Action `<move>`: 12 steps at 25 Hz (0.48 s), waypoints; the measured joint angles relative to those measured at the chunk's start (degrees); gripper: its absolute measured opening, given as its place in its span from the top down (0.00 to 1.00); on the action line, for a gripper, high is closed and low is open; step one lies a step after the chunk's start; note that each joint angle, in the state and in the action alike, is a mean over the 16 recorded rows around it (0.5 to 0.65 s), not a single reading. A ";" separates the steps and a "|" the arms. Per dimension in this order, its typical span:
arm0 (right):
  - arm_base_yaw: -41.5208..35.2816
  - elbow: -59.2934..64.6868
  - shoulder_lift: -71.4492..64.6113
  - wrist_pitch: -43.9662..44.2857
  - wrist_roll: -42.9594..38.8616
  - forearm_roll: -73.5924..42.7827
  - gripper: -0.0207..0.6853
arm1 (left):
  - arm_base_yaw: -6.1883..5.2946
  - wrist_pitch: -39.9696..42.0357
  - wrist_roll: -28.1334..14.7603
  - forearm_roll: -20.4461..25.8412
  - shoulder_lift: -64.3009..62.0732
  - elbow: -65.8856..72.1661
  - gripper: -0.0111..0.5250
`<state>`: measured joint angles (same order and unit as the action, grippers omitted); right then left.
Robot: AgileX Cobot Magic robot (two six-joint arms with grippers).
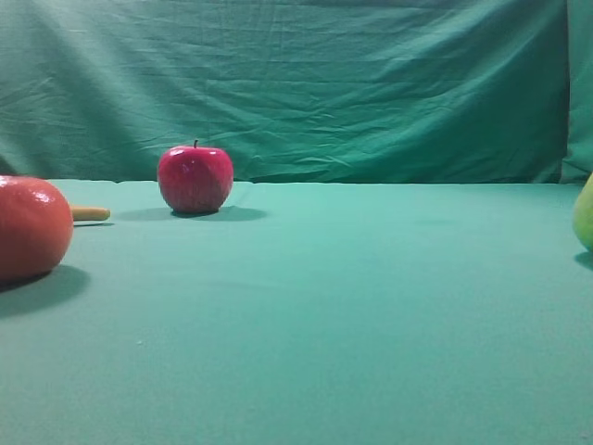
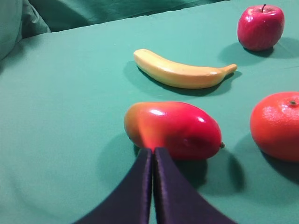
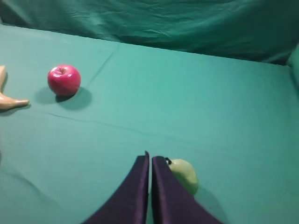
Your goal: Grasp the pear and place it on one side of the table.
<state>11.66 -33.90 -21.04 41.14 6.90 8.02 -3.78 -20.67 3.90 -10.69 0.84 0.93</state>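
Note:
The yellow-green pear (image 3: 184,175) stands on the teal table (image 3: 196,116), just right of and partly behind my right gripper (image 3: 150,158), whose dark fingers are shut together and empty. In the exterior high view only a sliver of the pear (image 1: 585,215) shows at the right edge. My left gripper (image 2: 153,150) is shut and empty, its tips just in front of a red-orange mango (image 2: 174,129). Neither gripper shows in the exterior high view.
A red apple (image 1: 195,178) stands at the back left; it also shows in both wrist views (image 2: 260,26) (image 3: 64,80). A large orange-red fruit (image 1: 31,227) (image 2: 275,125) and a banana (image 2: 180,72) lie at the left. A wrinkled green backdrop (image 1: 296,83) closes the rear.

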 joint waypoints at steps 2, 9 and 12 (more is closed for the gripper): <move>-0.68 3.63 2.35 -2.24 -1.44 -1.24 0.97 | 0.00 0.00 0.00 0.00 0.00 0.00 0.98; -4.19 18.81 12.17 -10.39 -2.87 -3.72 0.97 | 0.00 0.00 0.00 0.00 0.00 0.00 0.98; -5.80 24.72 16.17 -12.78 -2.92 -4.19 0.97 | 0.00 0.00 0.00 0.00 0.00 0.00 0.98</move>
<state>5.86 -9.19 -4.86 28.36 3.98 3.83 -3.78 -20.67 3.90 -10.69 0.84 0.93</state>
